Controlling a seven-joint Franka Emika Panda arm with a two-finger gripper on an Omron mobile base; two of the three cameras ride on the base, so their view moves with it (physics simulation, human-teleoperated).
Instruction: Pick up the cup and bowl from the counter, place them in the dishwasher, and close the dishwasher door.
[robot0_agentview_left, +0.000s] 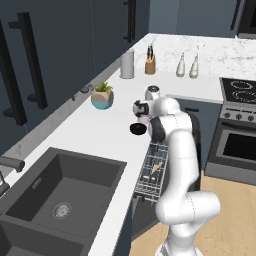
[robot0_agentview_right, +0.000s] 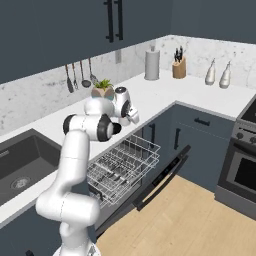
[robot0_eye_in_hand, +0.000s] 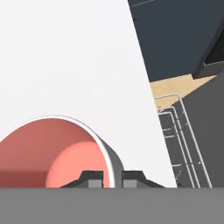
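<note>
Cup (robot0_eye_in_hand: 57, 153) sits on the counter (robot0_eye_in_hand: 65, 57) near its front edge, coral inside with a white rim, open mouth facing the hand camera. Gripper (robot0_eye_in_hand: 111, 178) is pinched narrow on the cup wall: one dark fingertip inside the rim, the other outside, wall sandwiched between them. Whether the cup is off the counter, can't tell. In the left base view the hand hangs low over the counter edge and covers the cup; the bowl (robot0_agentview_left: 138, 129), black and shallow, sits on the counter just left of the hand, close to the edge. Dishwasher (robot0_agentview_right: 125, 167) is directly below that stretch of counter, silver wire rack (robot0_agentview_left: 152, 172) pulled out, a few items lying in it, too small to identify. Dishwasher door (robot0_agentview_right: 162, 180) is dropped open toward the wood floor (robot0_agentview_right: 190, 220). Farther left along the counter: teal-and-pink plant pot (robot0_agentview_left: 102, 97) with a green plant. At the far corner: grey canister (robot0_agentview_left: 127, 64), knife block (robot0_agentview_left: 150, 64), two white bottles (robot0_agentview_left: 187, 66). Utensils (robot0_agentview_right: 80, 76) hang on the backsplash behind the pot. Dark sink (robot0_agentview_left: 60, 192) is set into the near left counter. Steel oven (robot0_agentview_left: 237, 135) with knobs stands to the right.
</note>
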